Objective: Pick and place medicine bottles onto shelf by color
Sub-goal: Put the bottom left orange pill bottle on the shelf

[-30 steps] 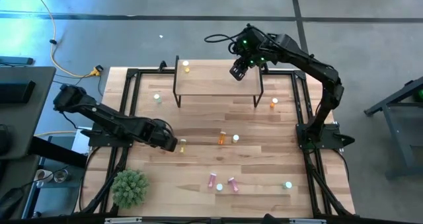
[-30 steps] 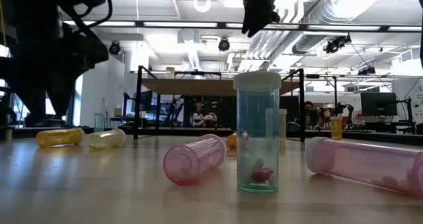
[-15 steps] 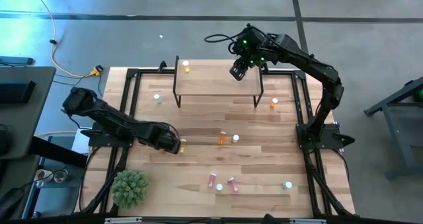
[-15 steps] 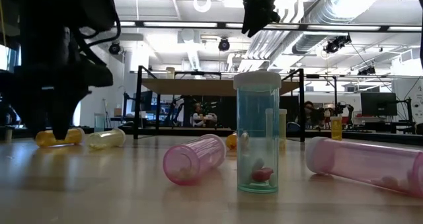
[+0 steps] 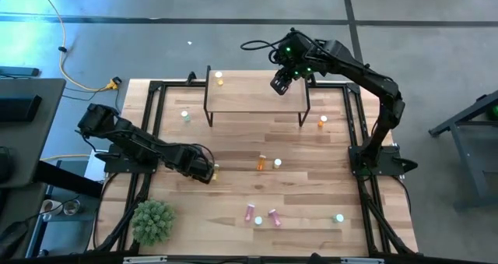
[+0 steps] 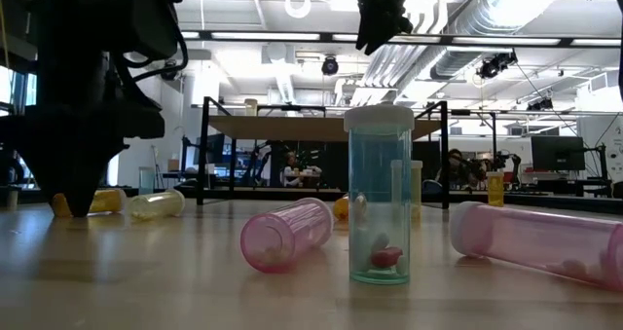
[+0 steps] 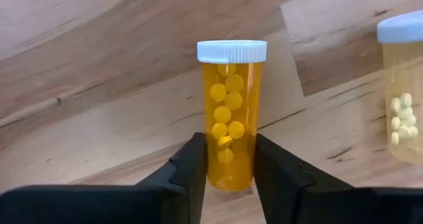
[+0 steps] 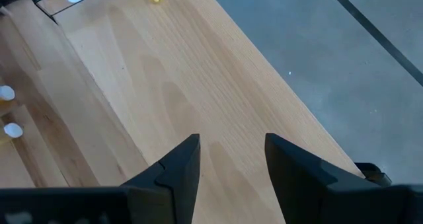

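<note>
The left gripper (image 7: 225, 174) has just dropped and pinched its dark fingers (image 7: 192, 168) onto the lying amber, white-capped pill bottle (image 7: 229, 112) on the plank tabletop (image 5: 303, 151); pickup secured. The right gripper (image 8: 228, 161) hangs spread above the light-wood shelf (image 5: 253, 99).

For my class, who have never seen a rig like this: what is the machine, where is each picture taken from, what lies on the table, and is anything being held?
Two dark robot arms work at a wooden table. One picture looks down from above, one looks level across the tabletop, and two look out from the arms' wrists. Small medicine bottles lie scattered around a low shelf. The left gripper has its fingers on either side of an amber bottle lying on the table. The right gripper hangs open above the shelf, holding nothing.
</note>
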`<control>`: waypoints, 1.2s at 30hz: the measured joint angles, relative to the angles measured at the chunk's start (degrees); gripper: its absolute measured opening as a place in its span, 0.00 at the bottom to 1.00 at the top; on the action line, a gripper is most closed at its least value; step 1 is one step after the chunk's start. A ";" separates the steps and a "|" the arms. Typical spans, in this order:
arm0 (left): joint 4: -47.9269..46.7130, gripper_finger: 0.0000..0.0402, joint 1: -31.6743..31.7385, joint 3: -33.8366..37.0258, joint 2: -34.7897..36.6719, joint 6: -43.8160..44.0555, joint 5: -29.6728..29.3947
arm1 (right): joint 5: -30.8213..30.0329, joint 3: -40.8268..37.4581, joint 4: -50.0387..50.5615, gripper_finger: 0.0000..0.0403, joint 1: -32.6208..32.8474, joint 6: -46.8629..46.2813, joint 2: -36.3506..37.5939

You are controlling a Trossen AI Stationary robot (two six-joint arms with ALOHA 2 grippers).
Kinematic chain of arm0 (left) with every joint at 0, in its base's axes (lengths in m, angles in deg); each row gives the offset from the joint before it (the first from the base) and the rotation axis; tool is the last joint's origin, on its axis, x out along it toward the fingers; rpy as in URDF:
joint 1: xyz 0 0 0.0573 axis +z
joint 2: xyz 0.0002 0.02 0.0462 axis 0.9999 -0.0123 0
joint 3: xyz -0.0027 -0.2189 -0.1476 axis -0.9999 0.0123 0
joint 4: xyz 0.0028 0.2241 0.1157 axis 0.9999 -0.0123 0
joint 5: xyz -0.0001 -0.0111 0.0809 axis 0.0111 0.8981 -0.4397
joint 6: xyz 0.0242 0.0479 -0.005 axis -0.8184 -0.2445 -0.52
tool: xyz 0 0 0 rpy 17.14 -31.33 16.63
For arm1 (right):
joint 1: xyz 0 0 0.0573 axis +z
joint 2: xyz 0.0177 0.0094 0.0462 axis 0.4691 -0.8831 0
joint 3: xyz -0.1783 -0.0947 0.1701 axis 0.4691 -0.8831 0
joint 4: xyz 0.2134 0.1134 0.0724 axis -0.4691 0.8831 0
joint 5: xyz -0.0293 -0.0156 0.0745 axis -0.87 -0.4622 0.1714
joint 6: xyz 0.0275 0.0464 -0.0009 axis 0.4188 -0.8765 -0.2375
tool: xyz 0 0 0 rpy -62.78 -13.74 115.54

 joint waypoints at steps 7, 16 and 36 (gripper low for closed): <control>-0.15 0.22 0.39 0.24 3.30 -2.30 1.71 | 6.61 0.00 0.04 0.40 0.10 -0.01 0.00; 3.41 0.23 3.24 0.22 14.16 -8.38 -0.95 | 13.54 0.00 0.01 0.40 0.11 1.44 0.00; 42.63 0.24 14.78 0.11 25.51 -48.32 -8.88 | 14.01 0.00 -2.24 0.42 2.36 6.01 0.00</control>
